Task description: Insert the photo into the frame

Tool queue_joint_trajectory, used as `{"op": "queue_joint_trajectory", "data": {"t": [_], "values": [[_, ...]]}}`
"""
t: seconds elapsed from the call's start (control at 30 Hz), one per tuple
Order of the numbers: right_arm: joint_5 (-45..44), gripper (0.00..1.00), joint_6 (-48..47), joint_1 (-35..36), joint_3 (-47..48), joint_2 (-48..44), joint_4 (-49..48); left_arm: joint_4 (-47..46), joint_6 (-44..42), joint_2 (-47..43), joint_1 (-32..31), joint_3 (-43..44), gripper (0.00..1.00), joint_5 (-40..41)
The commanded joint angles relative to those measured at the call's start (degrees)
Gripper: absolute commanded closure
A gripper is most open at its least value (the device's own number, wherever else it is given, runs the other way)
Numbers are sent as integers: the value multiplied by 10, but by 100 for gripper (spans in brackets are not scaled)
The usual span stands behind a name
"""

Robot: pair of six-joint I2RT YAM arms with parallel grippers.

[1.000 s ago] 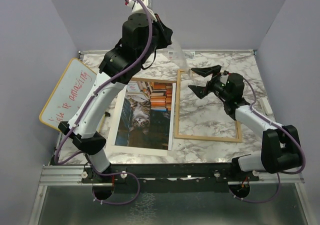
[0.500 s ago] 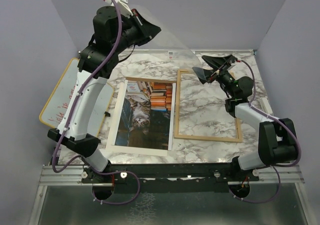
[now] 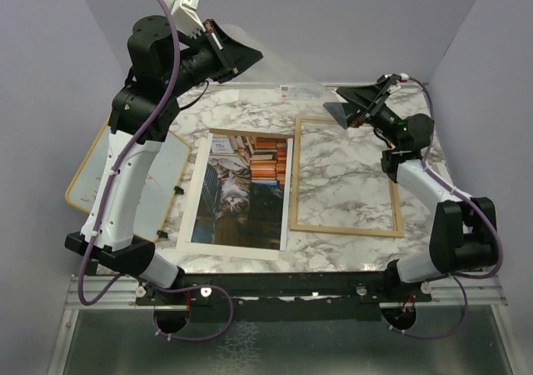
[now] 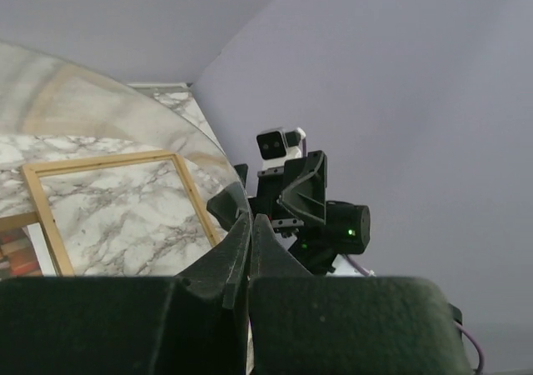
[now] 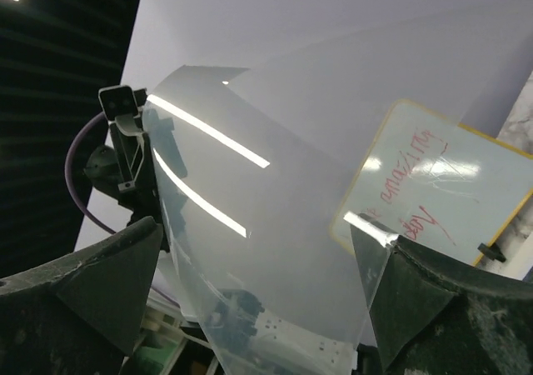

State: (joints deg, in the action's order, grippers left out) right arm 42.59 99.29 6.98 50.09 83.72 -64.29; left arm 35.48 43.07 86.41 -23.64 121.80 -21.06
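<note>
Jaws of left gripper [image 3: 250, 56] pressed together, pinching clear pane [image 3: 287, 75], held aloft toward table's 12 o'clock. Right gripper [image 3: 348, 104] spread wide, pane's corner already between its fingers. Photo [image 3: 241, 192] flat mid-table, face up; frame [image 3: 346, 230] just beside, at its 3 o'clock.

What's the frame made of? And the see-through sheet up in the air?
The frame looks like pale, bare wood: tan, matte rails. The clear sheet seems shiny plastic, maybe glass: you see through it, and lights streak across it.
</note>
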Motion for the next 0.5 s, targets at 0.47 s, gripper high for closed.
{"op": "queue_joint_trajectory", "data": {"t": [0.47], "values": [[84,7,70,-15,45,60,-122,-104,25,-63,0,-101,100,-189]]}}
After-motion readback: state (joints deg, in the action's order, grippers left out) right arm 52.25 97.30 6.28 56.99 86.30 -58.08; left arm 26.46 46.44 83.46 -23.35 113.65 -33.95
